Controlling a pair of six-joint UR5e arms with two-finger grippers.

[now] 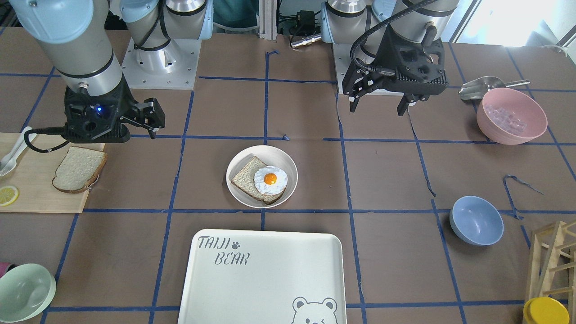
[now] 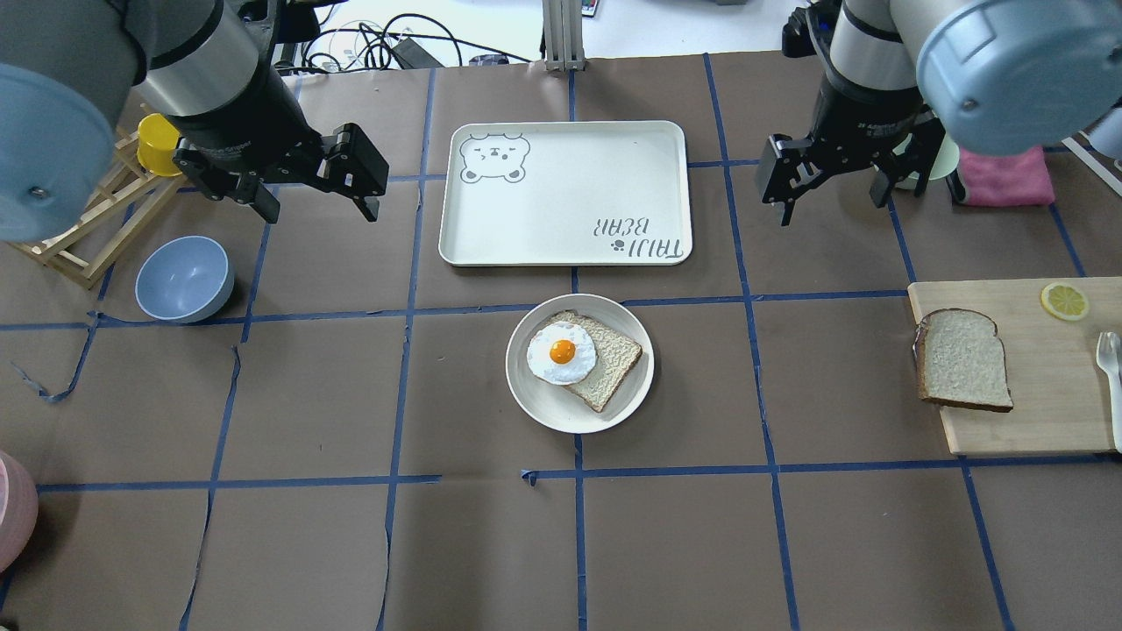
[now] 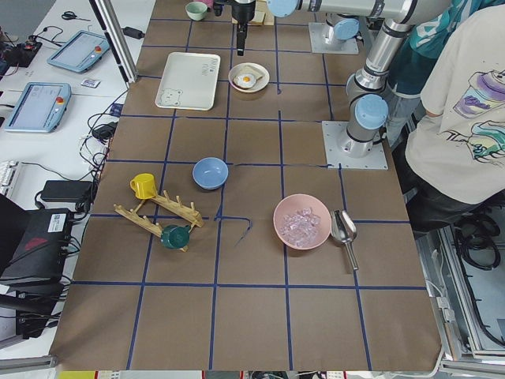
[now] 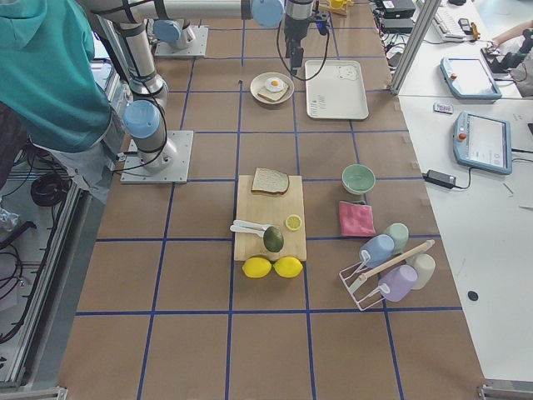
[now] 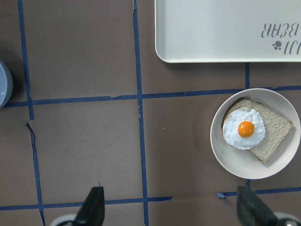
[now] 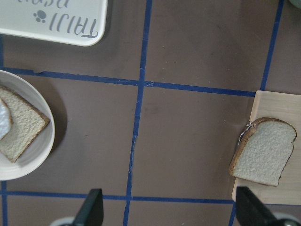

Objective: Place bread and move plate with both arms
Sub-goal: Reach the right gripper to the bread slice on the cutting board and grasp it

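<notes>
The plain bread slice (image 2: 962, 359) lies on a wooden cutting board (image 2: 1034, 421) at the table's right; it also shows in the front view (image 1: 80, 170) and the right wrist view (image 6: 264, 151). The off-white plate (image 2: 631, 394) sits mid-table and holds a like slice topped with a fried egg (image 2: 561, 352); its rim shows in the left wrist view (image 5: 225, 155). My left gripper (image 2: 317, 209) hangs open and empty above the table, left of the tray. My right gripper (image 2: 831, 202) hangs open and empty, right of the tray and beyond the board.
A white bear-printed tray (image 2: 565, 193) lies just beyond the plate. A blue bowl (image 2: 184, 279) and a wooden rack (image 2: 79, 228) are at the left. A pink bowl of ice (image 1: 511, 115) and a pale green bowl (image 1: 24, 292) stand near the table's ends.
</notes>
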